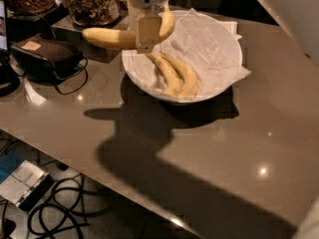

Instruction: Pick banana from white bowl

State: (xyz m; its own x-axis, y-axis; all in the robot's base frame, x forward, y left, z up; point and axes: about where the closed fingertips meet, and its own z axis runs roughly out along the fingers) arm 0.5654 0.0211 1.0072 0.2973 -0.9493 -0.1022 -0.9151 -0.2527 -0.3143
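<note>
From my station I see the gripper (148, 43) at the top of the view, above the left rim of the white bowl (202, 97). Its jaws are clenched on the banana (107, 38), closed only as far as the fruit's thickness. One pale finger (148, 31) crosses the front of the fruit, and the other is hidden behind it.

The banana hangs roughly level in the grip, clear of the bowl. Its long end reaches out to the left past the rim, over the surface (224, 148), and its other end curves upward on the right of the finger. I cannot make out the stem tip.

Inside the bowl, two shorter bananas (175, 76) lie side by side on the crumpled white paper (209, 39), just below and to the right of the jaws and not touching the held fruit.

To the left of the gripper, two glass jars (92, 4) of nuts stand on a dark tray, and the banana's long end points toward them. A dark pouch (47, 56) with a looped cable (70, 86) lies further left on the surface. Below the surface edge, tangled cords (60, 215) lie on the floor.
</note>
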